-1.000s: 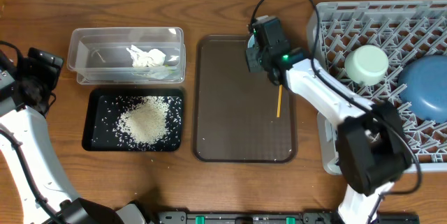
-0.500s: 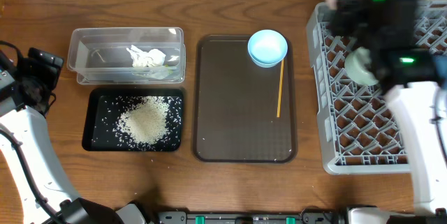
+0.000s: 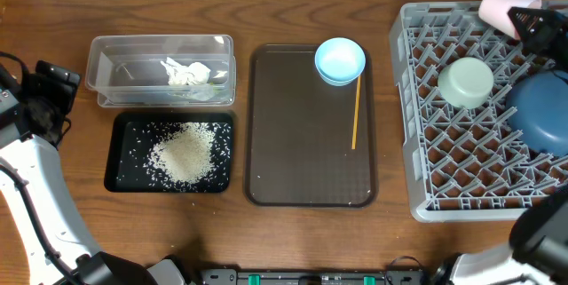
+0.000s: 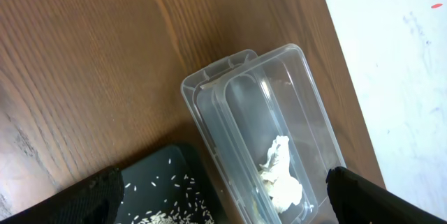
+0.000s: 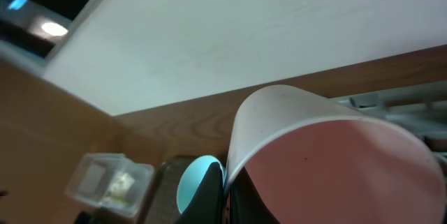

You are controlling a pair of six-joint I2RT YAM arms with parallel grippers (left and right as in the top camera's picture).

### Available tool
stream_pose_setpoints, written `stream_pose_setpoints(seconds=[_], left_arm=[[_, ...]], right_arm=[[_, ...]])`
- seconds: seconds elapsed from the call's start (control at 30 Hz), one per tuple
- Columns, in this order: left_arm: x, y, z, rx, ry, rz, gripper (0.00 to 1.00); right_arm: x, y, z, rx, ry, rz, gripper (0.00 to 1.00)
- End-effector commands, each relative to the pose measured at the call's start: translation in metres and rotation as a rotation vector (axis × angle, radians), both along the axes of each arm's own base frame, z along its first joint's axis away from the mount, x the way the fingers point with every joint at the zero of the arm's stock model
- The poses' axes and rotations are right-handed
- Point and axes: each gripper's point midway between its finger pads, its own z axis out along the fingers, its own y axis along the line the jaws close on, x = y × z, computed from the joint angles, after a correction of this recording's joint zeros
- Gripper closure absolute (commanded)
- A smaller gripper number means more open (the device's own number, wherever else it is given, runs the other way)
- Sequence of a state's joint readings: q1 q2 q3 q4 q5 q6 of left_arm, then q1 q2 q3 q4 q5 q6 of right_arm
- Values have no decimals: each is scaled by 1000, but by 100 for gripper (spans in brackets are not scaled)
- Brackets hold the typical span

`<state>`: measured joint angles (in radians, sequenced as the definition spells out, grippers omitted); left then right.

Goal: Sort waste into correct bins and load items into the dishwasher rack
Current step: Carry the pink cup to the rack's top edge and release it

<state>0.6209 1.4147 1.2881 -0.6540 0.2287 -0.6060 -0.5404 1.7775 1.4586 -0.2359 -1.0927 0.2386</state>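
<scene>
While right end effector (image 3: 525, 21) pinches 1 cup (image 3: 499, 5), 2 bowls (image 3: 466, 83) (image 3: 543, 112) racked; left end effector (image 4: 223, 185) prob. spread.

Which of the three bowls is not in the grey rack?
The small light-blue bowl: it sits on the brown tray, while the mint-green bowl and dark-blue bowl are in the rack.

Pale-pink cup (image 5: 328, 161) close up, light-blue bowl (image 5: 196, 182) and clear tub (image 5: 115, 182) beyond, white wall (image 5: 244, 28) behind
</scene>
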Motion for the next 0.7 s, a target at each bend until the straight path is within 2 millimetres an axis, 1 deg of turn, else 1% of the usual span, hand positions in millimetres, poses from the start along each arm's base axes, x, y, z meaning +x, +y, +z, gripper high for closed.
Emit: stream_pose_setpoints(seconds=[0.0,0.1,0.23,0.37,0.53,0.67], left_arm=[[-2,3,-2,5,10,12,5],[-2,3,-2,5,10,12,5],[-2,3,-2,5,10,12,5],[-2,3,-2,5,10,12,5],[-2,3,-2,5,10,12,5],[-2,3,-2,5,10,12,5]], right_arm=[[5,3,-20,135,13,108,99],[21,-8,-43,203,31,103,99],[34,-15,-63,260,30,121,99],[41,-20,-78,276,36,110,99],[47,-31,-101,280,69,54,99],[52,-35,-117,270,82,29,99]])
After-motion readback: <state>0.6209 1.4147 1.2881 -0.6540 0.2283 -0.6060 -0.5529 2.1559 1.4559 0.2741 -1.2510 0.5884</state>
